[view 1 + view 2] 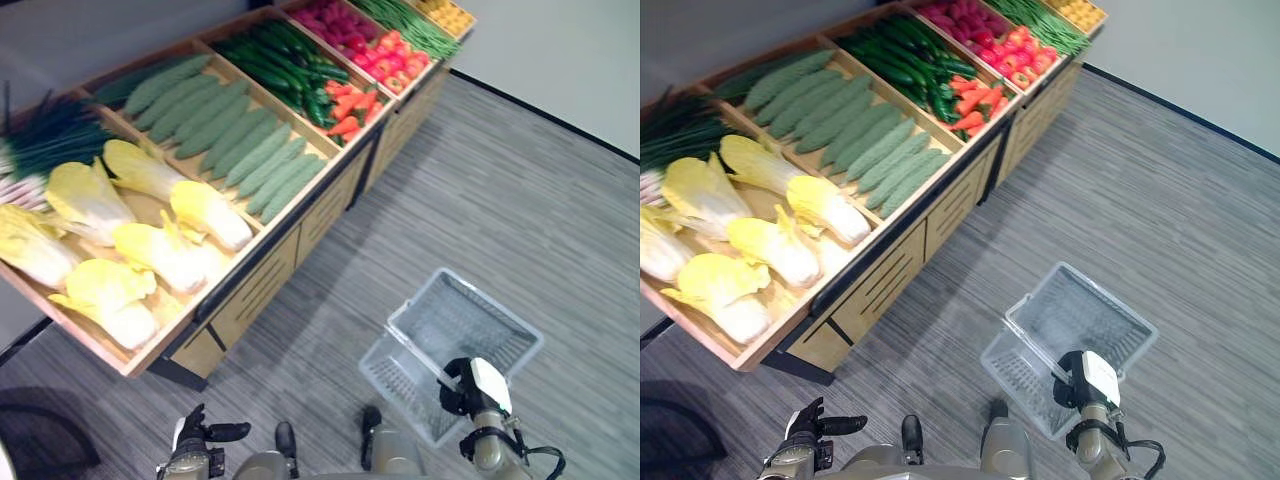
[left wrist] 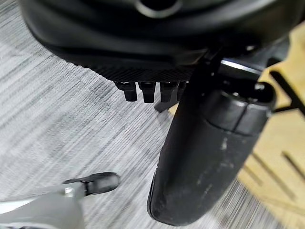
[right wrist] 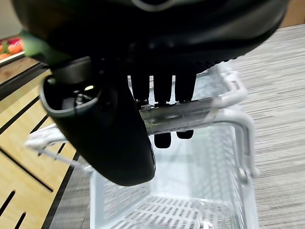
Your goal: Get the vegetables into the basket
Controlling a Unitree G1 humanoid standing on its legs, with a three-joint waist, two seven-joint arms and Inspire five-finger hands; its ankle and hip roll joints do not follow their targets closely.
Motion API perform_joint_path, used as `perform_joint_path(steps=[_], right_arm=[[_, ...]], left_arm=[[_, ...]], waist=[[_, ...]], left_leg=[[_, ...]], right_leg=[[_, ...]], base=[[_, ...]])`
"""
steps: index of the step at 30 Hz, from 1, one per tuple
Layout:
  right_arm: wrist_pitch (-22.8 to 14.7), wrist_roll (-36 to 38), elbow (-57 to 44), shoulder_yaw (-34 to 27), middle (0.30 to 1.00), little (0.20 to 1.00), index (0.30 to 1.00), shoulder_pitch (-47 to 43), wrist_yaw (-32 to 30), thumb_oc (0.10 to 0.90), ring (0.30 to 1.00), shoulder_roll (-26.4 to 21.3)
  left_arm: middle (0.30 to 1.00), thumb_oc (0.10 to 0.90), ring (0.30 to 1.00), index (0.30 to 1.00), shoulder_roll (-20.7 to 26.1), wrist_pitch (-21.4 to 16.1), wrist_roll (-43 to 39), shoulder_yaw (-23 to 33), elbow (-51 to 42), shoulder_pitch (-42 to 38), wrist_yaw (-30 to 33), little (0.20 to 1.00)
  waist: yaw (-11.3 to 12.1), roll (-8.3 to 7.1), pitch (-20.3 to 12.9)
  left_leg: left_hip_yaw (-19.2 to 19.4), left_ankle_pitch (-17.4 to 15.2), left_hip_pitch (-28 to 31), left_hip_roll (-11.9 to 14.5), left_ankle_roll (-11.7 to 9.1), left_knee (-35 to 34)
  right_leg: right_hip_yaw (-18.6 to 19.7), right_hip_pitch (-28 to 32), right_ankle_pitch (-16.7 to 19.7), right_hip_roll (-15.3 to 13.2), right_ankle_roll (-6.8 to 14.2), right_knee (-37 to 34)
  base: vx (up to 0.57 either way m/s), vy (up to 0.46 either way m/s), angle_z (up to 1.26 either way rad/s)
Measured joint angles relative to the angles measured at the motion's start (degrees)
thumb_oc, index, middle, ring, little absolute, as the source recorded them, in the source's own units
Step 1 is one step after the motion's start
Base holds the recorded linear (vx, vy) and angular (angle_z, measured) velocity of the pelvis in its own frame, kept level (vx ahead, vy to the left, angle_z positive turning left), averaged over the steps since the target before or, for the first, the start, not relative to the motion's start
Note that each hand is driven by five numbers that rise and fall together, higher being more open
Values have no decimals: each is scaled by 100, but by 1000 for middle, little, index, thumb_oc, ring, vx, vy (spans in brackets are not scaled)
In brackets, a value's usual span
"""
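Observation:
A white mesh basket [image 1: 398, 372] hangs low at the right, above the floor. My right hand [image 1: 478, 388] is shut on its handle [image 3: 195, 109]; the fingers [image 3: 162, 83] curl over the bar, and the basket's inside [image 3: 190, 195] holds nothing. On the left, the sloping wooden stand [image 1: 270, 262] carries pale yellow cabbages [image 1: 150, 250], bumpy green gourds [image 1: 235, 135], dark cucumbers [image 1: 275, 55], carrots [image 1: 350, 105] and red peppers [image 1: 395, 55]. My left hand [image 1: 197, 436] hangs open at the lower left, below the stand's front, with nothing in it. Its thumb [image 2: 209, 157] stands out over the floor.
Green onions [image 1: 45, 140] lie at the stand's left end, with green beans [image 1: 410, 25] and yellow produce [image 1: 450, 12] at its far end. Grey striped carpet [image 1: 520, 210] stretches to the right of the stand. A white wall [image 1: 570, 60] closes the far right.

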Motion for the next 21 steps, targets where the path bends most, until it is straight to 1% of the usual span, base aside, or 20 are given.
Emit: perform_joint_path(steps=[1, 2, 3, 4, 5, 6, 7, 8, 9, 10, 11, 12, 14, 15, 16, 17, 18, 19, 20, 21], right_arm=[[36, 1, 52, -4, 300, 300, 300, 5, 5, 400, 300, 1], [95, 18, 103, -82, 300, 300, 300, -16, -8, 400, 300, 4], [124, 128, 404, -268, 300, 300, 300, 80, -21, 400, 300, 56], [187, 151, 679, -270, 300, 300, 300, 132, 19, 400, 300, 113], [228, 165, 843, -273, 300, 300, 300, -18, 38, 400, 300, 74], [238, 164, 940, -263, 300, 300, 300, -348, 71, 400, 300, 56], [178, 159, 865, -261, 300, 300, 300, -480, 77, 400, 300, -27], [168, 168, 693, -291, 300, 300, 300, -433, 72, 400, 300, -139], [139, 177, 603, -333, 300, 300, 300, -411, 68, 400, 300, -204], [112, 228, 607, -342, 300, 300, 300, -465, 61, 400, 300, -280], [102, 230, 598, -421, 300, 300, 300, -501, 57, 400, 300, -336], [93, 231, 590, -420, 300, 300, 300, -612, 57, 400, 300, -353], [84, 234, 589, -423, 300, 300, 300, -608, 52, 400, 300, -354], [61, 258, 588, -424, 300, 300, 300, -555, 47, 400, 300, -332], [27, 317, 579, -431, 300, 300, 300, -401, 47, 400, 300, -282], [30, 325, 582, -436, 300, 300, 300, -372, 46, 400, 300, -271], [32, 329, 590, -466, 300, 300, 300, -338, 40, 400, 300, -254], [37, 329, 634, -531, 300, 300, 300, -199, 39, 400, 300, -246], [39, 329, 703, -532, 300, 300, 300, -152, 39, 400, 300, -246], [39, 328, 724, -531, 300, 300, 300, -128, 41, 400, 300, -233]], left_arm=[[1000, 900, 1000, 1000, 27, -14, -57, 7, -10, 11, -4, 1000], [1000, 900, 1000, 1000, 23, -21, -58, 9, -17, 62, -11, 1000], [1000, 900, 1000, 1000, 33, -35, -66, 0, -43, 56, -29, 1000], [1000, 900, 1000, 1000, 94, -104, -67, -13, -198, 69, -64, 1000], [1000, 900, 1000, 1000, 74, -161, -75, 1, -269, 169, -72, 1000], [1000, 900, 1000, 1000, 87, -144, -83, 4, -254, 354, -70, 1000], [1000, 900, 1000, 1000, 57, -143, -175, 4, -255, 403, -71, 1000], [1000, 900, 1000, 1000, 4, -151, -200, -5, -306, 345, -68, 1000], [1000, 900, 1000, 1000, -47, -163, -222, -13, -414, 338, -68, 1000], [1000, 900, 1000, 1000, -135, -184, -222, -81, -487, 302, -68, 1000], [1000, 900, 1000, 1000, -151, -176, -213, -411, -519, 170, -104, 1000], [1000, 900, 1000, 1000, -189, -152, -207, -455, -492, 69, -130, 1000], [1000, 900, 1000, 1000, -297, -134, -194, -448, -379, -59, -130, 1000], [1000, 900, 1000, 1000, -328, -139, -160, -448, -388, -78, -133, 1000], [1000, 900, 1000, 1000, -394, -137, -151, -449, -390, -97, -151, 1000], [1000, 900, 1000, 1000, -405, -135, -143, -446, -388, -64, -153, 1000], [1000, 900, 1000, 1000, -420, -129, -135, -380, -371, -5, -169, 1000], [1000, 900, 1000, 1000, -501, -128, -62, -150, -296, 113, -205, 1000], [1000, 900, 1000, 1000, -512, -128, -39, -114, -190, 234, -211, 1000], [1000, 900, 1000, 1000, -506, -114, -40, -52, -155, 245, -211, 1000]], waist=[[40, 1, 54], [49, 5, 82], [-33, 81, 115], [18, -4, 84], [76, 107, 92], [132, 166, 77], [208, 173, 81], [182, 150, 84], [208, 139, 91], [183, 134, 97], [123, 125, 102], [67, 78, 131], [-33, 108, 130], [-89, 119, 134], [-110, 198, 95], [-104, 275, 92], [-112, 365, 63], [-98, 527, -20], [-91, 650, -91], [-90, 648, -91]], left_leg=[[-145, -91, 110, -33, -107, -19], [-240, -194, 191, -57, -128, -24], [-916, -316, 178, -13, -389, 141], [-1166, -342, 298, 31, -491, 96], [-1274, -375, 344, 260, -619, 135], [-1093, -449, 190, 478, -730, 526], [-1046, -441, 46, 563, -767, 763], [-1132, -427, -68, 629, -932, 1030], [-1033, -409, -152, 717, -1027, 1139], [-886, -234, -179, 863, -1166, 1110], [-527, -179, -328, 1063, -1268, 1124], [146, -163, -303, 1294, -1291, 930], [1098, -74, -205, 1606, -1428, 676], [1313, -23, -147, 1661, -1505, 495], [1466, 121, -24, 1655, -1557, 126], [1466, 198, 16, 1615, -1521, 30], [1437, 278, 47, 1584, -1492, -64], [1254, 416, 145, 1504, -1427, -192], [1218, 263, 168, 1462, -1415, -177], [1218, 222, 171, 1400, -1362, -155]], right_leg=[[65, -136, 207, 69, -8, -106], [98, -226, 363, 148, -34, -122], [125, 94, 373, 310, -35, -286], [32, 335, 379, 452, -229, -245], [-372, 404, 687, 566, -742, -182], [-511, 479, 627, 781, -904, -172], [-606, 539, 627, 857, -1016, -170], [-874, 639, 537, 869, -1126, -181], [-1085, 697, 434, 883, -1242, -150], [-1292, 698, 297, 905, -1303, -68], [-1547, 700, 245, 904, -1326, -84], [-1697, 700, 182, 885, -1295, -132], [-1955, 750, 167, 878, -1312, -239], [-2052, 810, 166, 876, -1314, -310], [-2180, 866, 169, 895, -1308, -375], [-2207, 867, 171, 910, -1306, -376], [-2243, 869, 176, 920, -1300, -385], [-2261, 927, 197, 944, -1263, -373], [-2254, 940, 232, 916, -1143, -367], [-2227, 929, 269, 868, -1083, -366]], base=[[421, -344, 109], [351, -361, 144], [285, -450, 192], [197, -390, 223], [228, -604, 126], [128, -407, 61], [94, -451, 66], [13, -188, 90], [6, -220, 118], [4, -127, 126], [-6, -112, 116], [29, -110, 104], [45, -57, 65], [52, -17, 77], [86, 3, 58], [89, 28, 41], [84, 109, 11], [47, 122, 8], [36, 141, 3], [27, 122, 2]])
